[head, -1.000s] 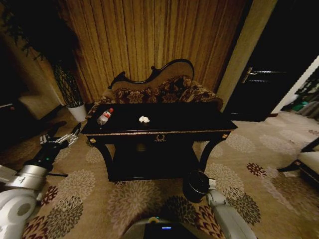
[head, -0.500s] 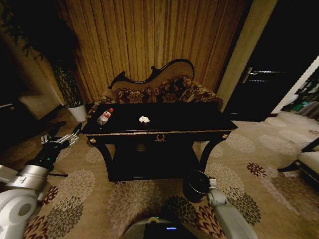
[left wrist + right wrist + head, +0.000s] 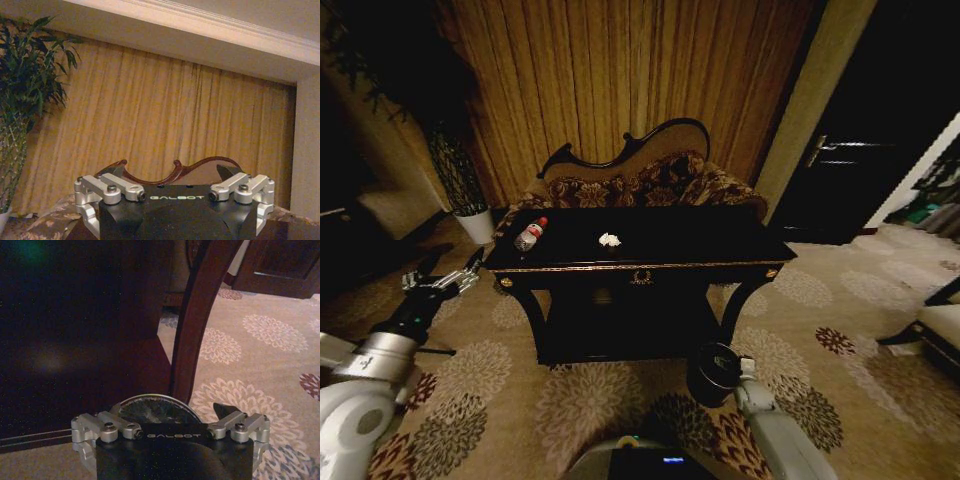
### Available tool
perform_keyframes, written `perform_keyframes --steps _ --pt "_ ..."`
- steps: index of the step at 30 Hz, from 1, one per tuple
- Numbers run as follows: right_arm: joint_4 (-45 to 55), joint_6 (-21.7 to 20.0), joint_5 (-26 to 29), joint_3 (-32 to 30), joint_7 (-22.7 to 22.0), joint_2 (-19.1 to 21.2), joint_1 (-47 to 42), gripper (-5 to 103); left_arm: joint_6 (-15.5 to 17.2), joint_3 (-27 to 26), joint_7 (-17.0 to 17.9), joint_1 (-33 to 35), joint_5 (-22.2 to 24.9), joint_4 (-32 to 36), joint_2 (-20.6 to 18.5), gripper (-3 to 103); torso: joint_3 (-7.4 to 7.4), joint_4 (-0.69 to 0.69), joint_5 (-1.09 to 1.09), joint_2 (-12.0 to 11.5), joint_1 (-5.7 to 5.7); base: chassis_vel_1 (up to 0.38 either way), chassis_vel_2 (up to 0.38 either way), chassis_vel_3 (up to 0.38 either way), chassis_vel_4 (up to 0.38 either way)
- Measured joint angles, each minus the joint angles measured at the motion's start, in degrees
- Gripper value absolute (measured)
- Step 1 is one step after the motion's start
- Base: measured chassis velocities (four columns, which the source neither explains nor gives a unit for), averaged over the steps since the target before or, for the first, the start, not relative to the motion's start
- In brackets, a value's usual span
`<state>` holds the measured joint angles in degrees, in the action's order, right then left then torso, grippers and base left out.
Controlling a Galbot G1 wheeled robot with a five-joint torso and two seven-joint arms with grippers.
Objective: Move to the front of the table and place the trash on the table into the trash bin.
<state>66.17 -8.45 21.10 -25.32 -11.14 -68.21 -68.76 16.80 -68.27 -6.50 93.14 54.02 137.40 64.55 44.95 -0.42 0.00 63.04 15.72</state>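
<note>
The black table (image 3: 720,262) with gold trim stands straight ahead of me. On its top lie a clear plastic bottle (image 3: 530,235) with a red cap, near the left end, and a crumpled white paper wad (image 3: 609,240) near the middle. The dark round trash bin (image 3: 713,372) sits on the carpet by the table's front right leg; the right wrist view shows its rim (image 3: 150,407) just past the gripper body. My left gripper (image 3: 440,279) is open, higher than the table top and left of the table. My right gripper (image 3: 745,372) is open, right beside the bin.
A carved-back sofa (image 3: 640,180) stands behind the table before the curtains. A potted plant in a white pot (image 3: 475,225) is at the back left. The table's curved leg (image 3: 195,315) rises close to the right gripper. A chair edge (image 3: 935,325) is at the far right.
</note>
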Motion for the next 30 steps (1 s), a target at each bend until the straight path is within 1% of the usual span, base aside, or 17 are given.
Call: perform_keyframes --steps 18,20,22,23,25,26,27,29,30 --pt "1.44 -0.12 0.51 -0.52 0.29 0.21 -0.67 100 -0.24 -0.61 -0.12 0.12 0.06 -0.11 -0.11 100 0.0 0.0 0.0 0.0 0.0 0.0 0.0 0.0 0.0" --pt "5.23 1.07 2.03 -1.03 2.0 0.49 -2.13 100 -0.34 -0.92 -0.12 0.11 0.19 -0.21 -0.2 100 0.0 0.01 0.01 0.0 0.01 0.0 0.0 0.0 0.0" --pt "11.45 2.35 4.77 -1.37 3.44 1.54 -4.1 100 -0.45 -1.23 -0.12 0.12 0.37 -0.25 -0.39 100 0.0 -0.01 0.01 0.0 0.01 0.0 0.0 0.0 0.0" --pt "11.45 2.35 4.77 -1.37 3.44 1.54 -4.1 100 -0.45 -1.23 -0.12 0.12 0.37 -0.25 -0.39 100 0.0 -0.01 0.01 0.0 0.01 0.0 0.0 0.0 0.0" --pt "21.29 4.42 6.75 -2.62 4.4 3.12 -6.65 100 -0.62 -1.58 -0.12 0.08 0.63 -0.37 -0.88 100 0.0 0.01 -0.01 0.0 0.0 0.0 0.0 0.0 0.0" --pt "21.29 4.42 6.75 -2.62 4.4 3.12 -6.65 100 -0.62 -1.58 -0.12 0.08 0.63 -0.37 -0.88 100 0.0 0.01 -0.01 0.0 0.0 0.0 0.0 0.0 0.0" --pt "26.17 4.86 7.68 -3.4 4.54 3.92 -8.0 100 -0.73 -1.74 -0.11 0.05 0.73 -0.48 -1.1 100 0.0 0.02 -0.01 0.0 0.0 0.0 0.0 0.0 0.0" --pt "35.23 5.07 8.96 -5.12 4.58 5.74 -10.99 100 -0.94 -1.97 -0.11 -0.2 0.85 -0.82 -1.24 100 0.0 -0.01 -0.02 0.01 0.01 0.0 0.0 0.0 0.0" --pt "35.23 5.07 8.96 -5.12 4.58 5.74 -10.99 100 -0.94 -1.97 -0.11 -0.2 0.85 -0.82 -1.24 100 0.0 -0.01 -0.02 0.01 0.01 0.0 0.0 0.0 0.0"
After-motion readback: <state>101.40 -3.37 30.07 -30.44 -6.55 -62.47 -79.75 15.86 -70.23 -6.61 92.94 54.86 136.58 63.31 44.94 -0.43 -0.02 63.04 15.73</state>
